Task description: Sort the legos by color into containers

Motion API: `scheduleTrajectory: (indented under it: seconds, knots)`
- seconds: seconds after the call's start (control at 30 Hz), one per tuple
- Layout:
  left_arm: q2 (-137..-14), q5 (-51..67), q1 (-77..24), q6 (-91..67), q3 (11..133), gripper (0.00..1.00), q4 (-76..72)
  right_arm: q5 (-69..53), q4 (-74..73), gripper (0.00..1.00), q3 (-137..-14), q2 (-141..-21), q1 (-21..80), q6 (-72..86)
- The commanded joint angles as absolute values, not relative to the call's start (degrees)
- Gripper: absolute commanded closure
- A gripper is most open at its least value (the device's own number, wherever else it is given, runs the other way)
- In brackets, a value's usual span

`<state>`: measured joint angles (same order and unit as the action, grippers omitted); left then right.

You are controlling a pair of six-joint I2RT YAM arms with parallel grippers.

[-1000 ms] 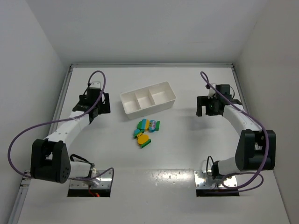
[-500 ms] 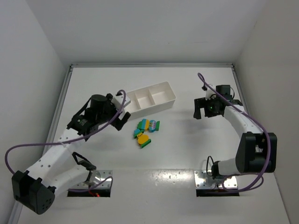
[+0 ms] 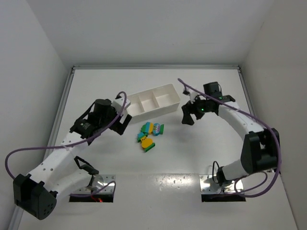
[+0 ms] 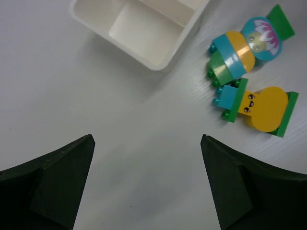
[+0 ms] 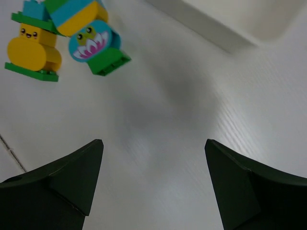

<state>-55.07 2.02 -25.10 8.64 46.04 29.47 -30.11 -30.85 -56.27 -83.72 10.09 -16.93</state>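
A small pile of green, cyan-blue and yellow-orange legos (image 3: pixel 150 134) lies on the white table just in front of the white three-compartment tray (image 3: pixel 152 102). The compartments look bare. In the left wrist view the legos (image 4: pixel 252 91) sit at the upper right and a tray corner (image 4: pixel 144 28) at the top. In the right wrist view the legos (image 5: pixel 67 36) sit at the upper left and the tray (image 5: pixel 230 24) at the upper right. My left gripper (image 3: pixel 125 121) is open and empty, left of the pile. My right gripper (image 3: pixel 188 114) is open and empty, right of the pile.
White walls close the table in at the back and both sides. Purple cables loop off both arms. Two metal base plates (image 3: pixel 93 186) sit at the near edge.
My left arm swung in from the far left to beside the pile. My right gripper moved left from the right side toward the pile and tray.
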Motion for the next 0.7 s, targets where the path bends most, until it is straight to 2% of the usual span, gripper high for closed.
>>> scheduleTrajectory:
  seconds: [0.0, 0.17, 0.33, 0.67]
  knots:
    - [-55.3, 0.0, -22.0, 5.7, 47.2, 0.01, 28.8, -32.4, -29.4, 0.13, -62.1, -88.0, 16.2, -24.1]
    - [-56.5, 2.2, -15.9, 5.2, 50.4, 0.01, 30.5, -28.8, -26.7, 0.15, -66.5, -93.8, 23.5, -25.7]
    - [-59.3, 6.1, -8.1, 3.3, 51.8, 0.01, 32.6, -25.0, -23.8, 0.16, -64.7, -94.4, 31.3, -28.2]
    - [-64.2, 11.8, 1.4, 4.6, 54.1, 0.01, 32.6, -17.2, -18.2, 0.16, -64.8, -102.4, 39.9, -26.3]
